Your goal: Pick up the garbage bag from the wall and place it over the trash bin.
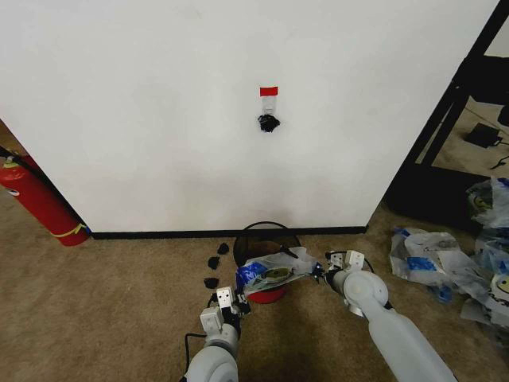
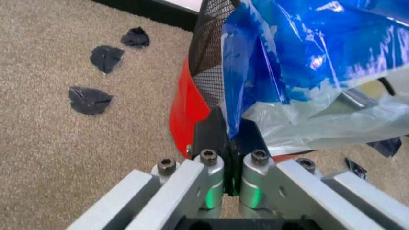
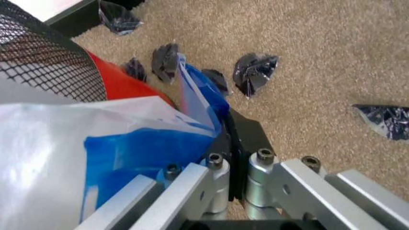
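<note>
- The wall [image 1: 159, 119] is filling the upper part of the head view, with a black baseboard [image 1: 223, 234] running along its foot, a strip of red tape [image 1: 269, 91] stuck partway up and a small dark hook [image 1: 269, 122] sitting just below the tape.
- The carpet floor [image 1: 95, 302] is spreading out below the wall, and a red fire extinguisher [image 1: 36, 199] is leaning at the wall's left end.
- A heap of white-and-blue plastic bags [image 1: 453, 255] is lying on the carpet well off to the right.
- The trash bin [image 1: 266, 243] is standing on the carpet just in front of the baseboard, its black mesh above a red base.
- The garbage bag [image 1: 274, 274] is hanging stretched between the two arms, lying across the near side of the bin's rim, with its blue parts toward the left.
- The left pincer [image 1: 238, 298] is sitting low at the bin's left, clenched on a blue fold of the bag [image 2: 240, 96].
- The right pincer [image 1: 322, 272] is sitting at the bin's right, clamped on the bag's other blue edge [image 3: 198, 100].
- Small dark scraps [image 1: 215, 263] are lying scattered on the carpet beside the bin.
</note>
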